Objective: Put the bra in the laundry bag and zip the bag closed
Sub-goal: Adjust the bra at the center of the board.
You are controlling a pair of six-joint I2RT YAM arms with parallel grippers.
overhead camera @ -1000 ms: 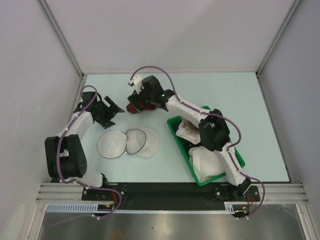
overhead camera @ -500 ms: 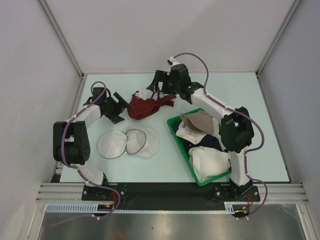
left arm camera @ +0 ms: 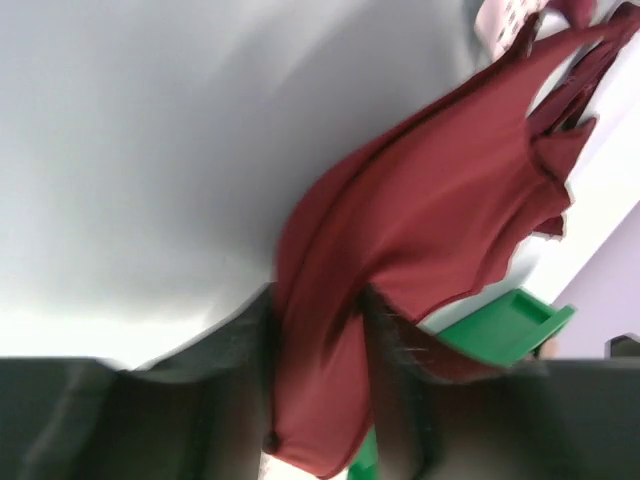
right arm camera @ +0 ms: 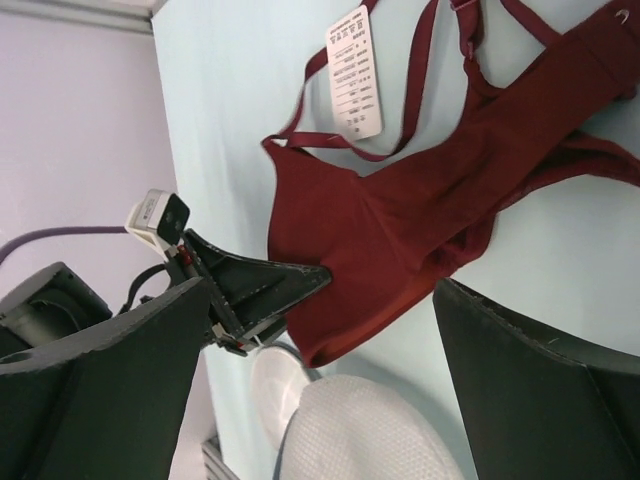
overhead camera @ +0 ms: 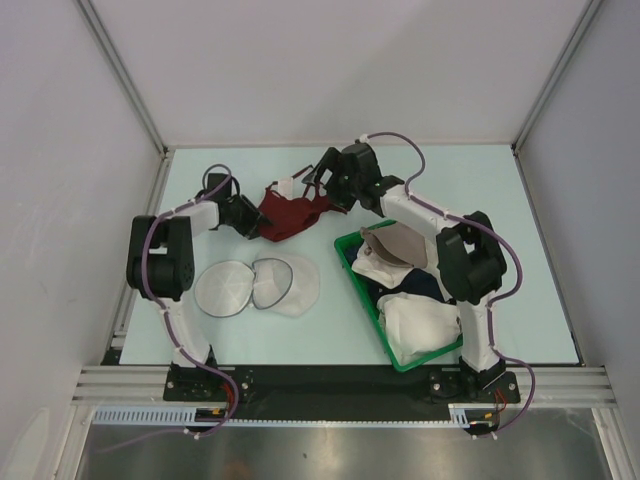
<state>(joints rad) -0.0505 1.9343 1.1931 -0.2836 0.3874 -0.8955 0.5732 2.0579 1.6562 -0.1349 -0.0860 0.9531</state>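
The dark red bra [overhead camera: 290, 213] lies spread on the table at the back centre, its white tag [right arm camera: 355, 70] beside the thin straps. My left gripper [overhead camera: 256, 222] is at the bra's left edge. In the left wrist view a fold of the bra [left arm camera: 440, 210] fills the gap between the left gripper's [left arm camera: 318, 400] fingers, which press on it from both sides. My right gripper [overhead camera: 319, 183] hovers over the bra's right end, wide open and holding nothing [right arm camera: 320, 300]. The white mesh laundry bag [overhead camera: 256, 287] lies open in two round halves nearer the front, apart from both grippers.
A green plastic basket [overhead camera: 350, 262] holding white, tan and navy garments stands right of centre, under the right arm. Grey walls close in the left, back and right sides of the table.
The right gripper stayed wide open and moved a little to the right. The left arm swung right to the bra's edge and its jaws closed on the fabric.
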